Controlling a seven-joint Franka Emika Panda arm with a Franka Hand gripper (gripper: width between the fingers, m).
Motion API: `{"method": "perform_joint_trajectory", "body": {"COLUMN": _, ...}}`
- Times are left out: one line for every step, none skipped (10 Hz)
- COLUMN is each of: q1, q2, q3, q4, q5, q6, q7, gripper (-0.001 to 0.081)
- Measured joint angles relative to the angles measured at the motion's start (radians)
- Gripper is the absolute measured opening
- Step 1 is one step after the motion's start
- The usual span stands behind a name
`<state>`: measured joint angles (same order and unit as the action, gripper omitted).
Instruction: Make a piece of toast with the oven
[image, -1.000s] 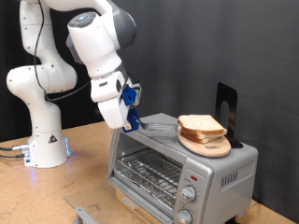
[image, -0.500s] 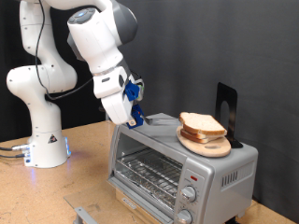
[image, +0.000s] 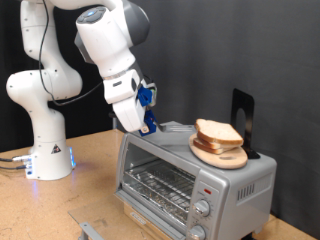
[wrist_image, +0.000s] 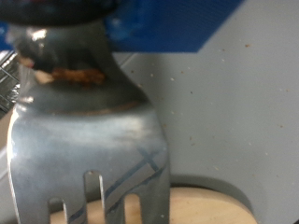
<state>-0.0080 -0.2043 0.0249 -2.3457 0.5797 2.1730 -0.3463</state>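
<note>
The slices of toast (image: 218, 133) lie on a round wooden plate (image: 222, 157) on top of the silver oven (image: 190, 178), whose glass door is shut with the wire rack (image: 158, 183) behind it. My gripper (image: 148, 118), with blue fingers, hangs over the oven's top at the exterior view's left and is shut on a slotted metal spatula (image: 172, 130). The spatula's blade reaches toward the toast and plate. In the wrist view the spatula (wrist_image: 89, 131) fills the picture, with a tan edge (wrist_image: 210, 205) beyond its tines; I cannot tell whether that is toast or plate.
A black upright stand (image: 243, 120) sits behind the plate on the oven top. Two round knobs (image: 200, 208) are on the oven's front. The arm's white base (image: 45, 150) stands at the exterior view's left on the wooden table (image: 60, 205). A grey metal piece (image: 90, 229) lies at the bottom edge.
My gripper has moved a little toward the exterior view's right and upward with the spatula. The toast has shifted slightly to the right on the plate.
</note>
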Motion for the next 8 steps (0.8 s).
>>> {"method": "perform_joint_trajectory", "body": {"q1": 0.000, "q2": 0.001, "q3": 0.005, "q4": 0.008, "q5": 0.000, "q6": -0.006, "q7": 0.008, "gripper": 0.0448}}
{"method": "perform_joint_trajectory", "body": {"q1": 0.000, "q2": 0.003, "q3": 0.010, "q4": 0.016, "q5": 0.000, "q6": -0.011, "q7": 0.021, "gripper": 0.0448}}
{"method": "perform_joint_trajectory", "body": {"q1": 0.000, "q2": 0.005, "q3": 0.014, "q4": 0.023, "q5": 0.000, "q6": -0.019, "q7": 0.032, "gripper": 0.0448}}
{"method": "perform_joint_trajectory", "body": {"q1": 0.000, "q2": 0.012, "q3": 0.015, "q4": 0.032, "q5": 0.000, "q6": -0.028, "q7": 0.044, "gripper": 0.0448}}
{"method": "perform_joint_trajectory", "body": {"q1": 0.000, "q2": 0.021, "q3": 0.016, "q4": 0.041, "q5": -0.003, "q6": -0.041, "q7": 0.056, "gripper": 0.0448}}
{"method": "perform_joint_trajectory", "body": {"q1": 0.000, "q2": 0.030, "q3": 0.016, "q4": 0.050, "q5": -0.007, "q6": -0.054, "q7": 0.068, "gripper": 0.0448}}
{"method": "perform_joint_trajectory", "body": {"q1": -0.001, "q2": 0.040, "q3": 0.016, "q4": 0.060, "q5": -0.012, "q6": -0.066, "q7": 0.084, "gripper": 0.0448}}
{"method": "perform_joint_trajectory", "body": {"q1": -0.001, "q2": 0.052, "q3": 0.016, "q4": 0.070, "q5": -0.014, "q6": -0.070, "q7": 0.094, "gripper": 0.0448}}
